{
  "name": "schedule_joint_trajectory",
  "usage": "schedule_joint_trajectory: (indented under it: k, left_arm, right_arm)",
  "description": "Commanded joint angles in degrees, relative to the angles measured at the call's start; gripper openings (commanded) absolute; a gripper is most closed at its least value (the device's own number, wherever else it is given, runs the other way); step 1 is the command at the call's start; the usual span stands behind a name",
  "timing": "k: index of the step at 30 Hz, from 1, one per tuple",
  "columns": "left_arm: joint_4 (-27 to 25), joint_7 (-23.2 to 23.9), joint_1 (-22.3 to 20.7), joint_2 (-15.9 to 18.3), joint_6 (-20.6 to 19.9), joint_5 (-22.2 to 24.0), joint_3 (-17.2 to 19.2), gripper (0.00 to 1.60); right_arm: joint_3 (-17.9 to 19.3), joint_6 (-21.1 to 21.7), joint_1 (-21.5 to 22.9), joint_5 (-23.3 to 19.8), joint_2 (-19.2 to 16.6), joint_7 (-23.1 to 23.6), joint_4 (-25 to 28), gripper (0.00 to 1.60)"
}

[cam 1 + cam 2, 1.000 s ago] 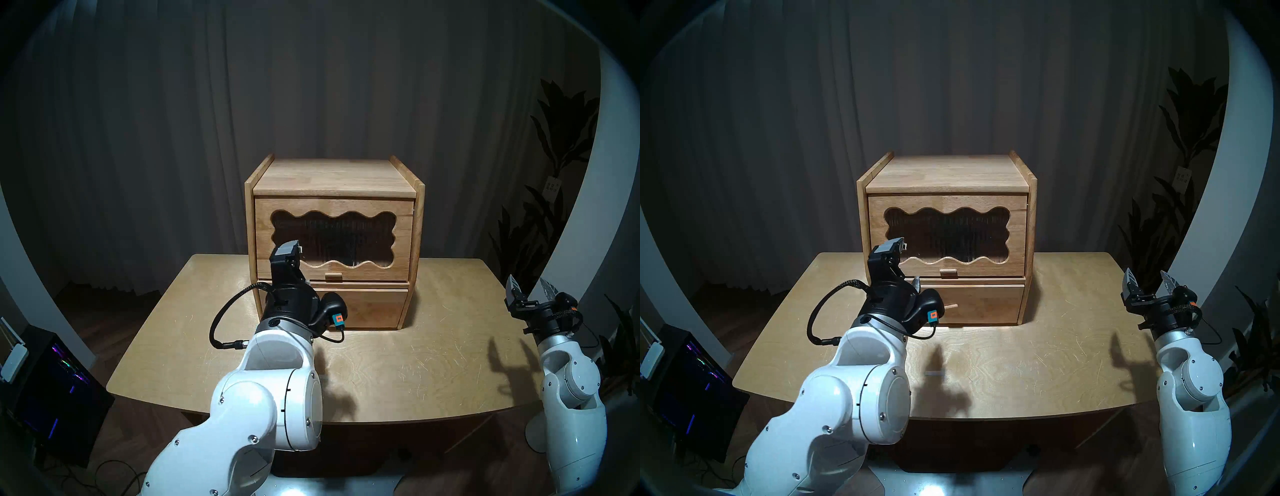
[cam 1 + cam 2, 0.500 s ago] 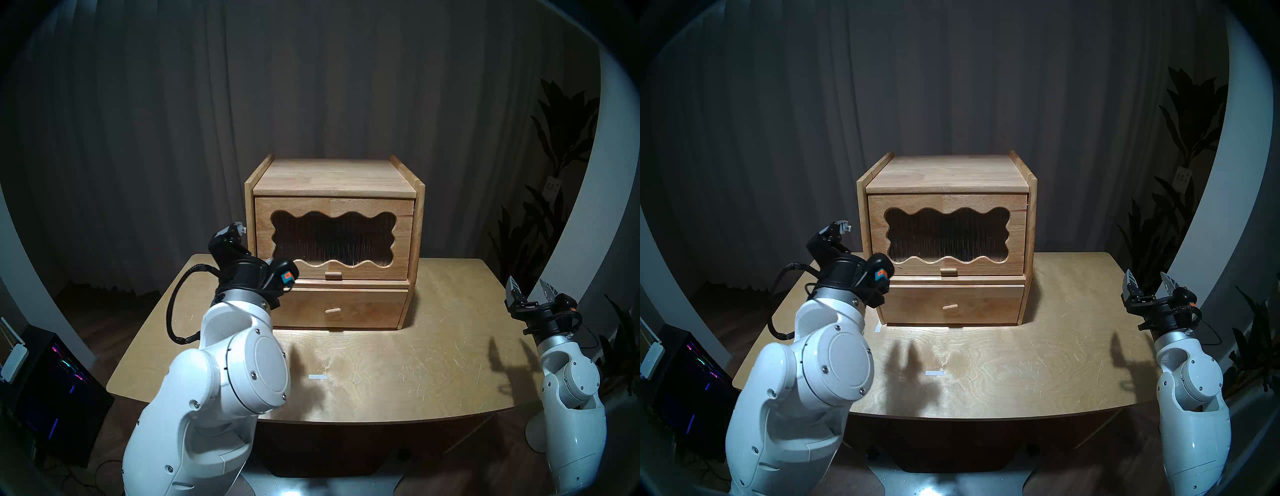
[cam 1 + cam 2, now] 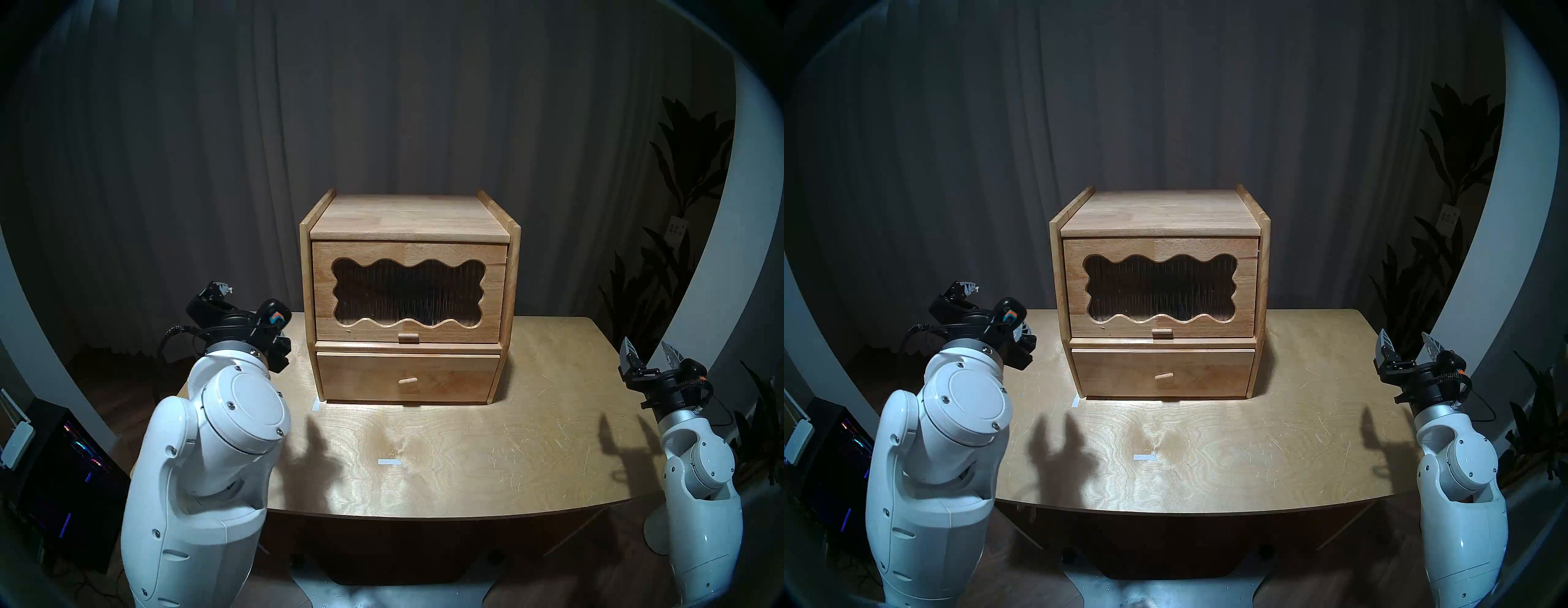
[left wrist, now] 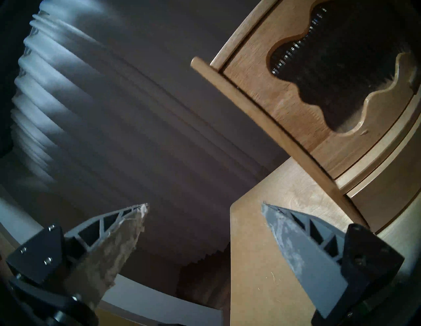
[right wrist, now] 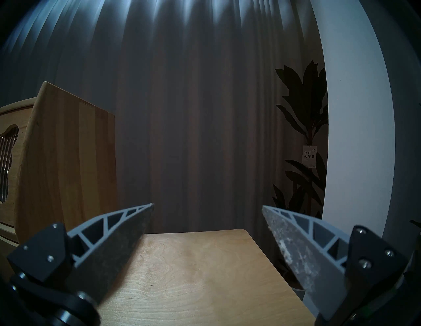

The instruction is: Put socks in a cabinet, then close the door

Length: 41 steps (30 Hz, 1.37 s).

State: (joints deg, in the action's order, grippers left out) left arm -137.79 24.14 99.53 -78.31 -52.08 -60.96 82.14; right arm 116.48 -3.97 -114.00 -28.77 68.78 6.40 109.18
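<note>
Two pincers: both hang clear of the cabinet, neither holding anything.
Left pincer (image 4: 205,206): fingers spread apart and empty, raised above the worktop's far-left corner, well off the cabinet's left side; one fingertip (image 3: 221,288) points up and back toward the curtain.
Right pincer (image 5: 207,207): fingers spread apart and empty, held above the worktop's right edge, well apart from the cabinet; its tips (image 3: 628,349) point about level toward the curtain.
Cabinet (image 3: 409,214): light wooden box standing upright at the back middle of the worktop (image 3: 466,458), raised rails along both sides of its top.
Door (image 3: 492,263): sits flush in the upper opening, closed, with its small tab handle (image 3: 407,337) at the bottom edge just above the drawer.
Window: wavy-edged ribbed pane (image 3: 407,293), dark behind; shapes inside cannot be made out.
Socks: not visible anywhere on the worktop or in either pincer; whether they lie behind the ribbed pane cannot be told.
Drawer (image 3: 458,378): pushed in below the door, with a peg knob (image 3: 407,380) at its middle.
Tape marks: one white strip (image 3: 389,462) on the worktop in front of the cabinet, another (image 3: 315,404) by its front-left corner.
Backdrop: dark pleated curtain (image 3: 212,148); leafy plant (image 3: 683,170) at the right.
</note>
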Motion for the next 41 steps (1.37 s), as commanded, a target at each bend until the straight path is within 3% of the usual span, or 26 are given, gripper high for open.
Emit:
schedule_joint_trajectory:
  k: [1,22,41]
  left_arm:
    - [0.42,1.41,-1.24,-1.75,0.73,4.42,4.36,1.6]
    - [2.3,8.66,-6.22,-4.78,6.33,21.11,12.82,1.6]
    - [7.84,13.6,-6.6,-6.94,10.8,33.4,23.92,1.6]
  right_arm:
    - [-0.48,-0.54,2.33,0.0,-1.01,0.33,2.34,1.6]
    - [-6.38,-0.28,5.48,-0.09,-1.02,1.64,2.8,1.6]
    - [-6.17,0.27,9.68,-0.03,-2.31,0.47,0.73,1.6]
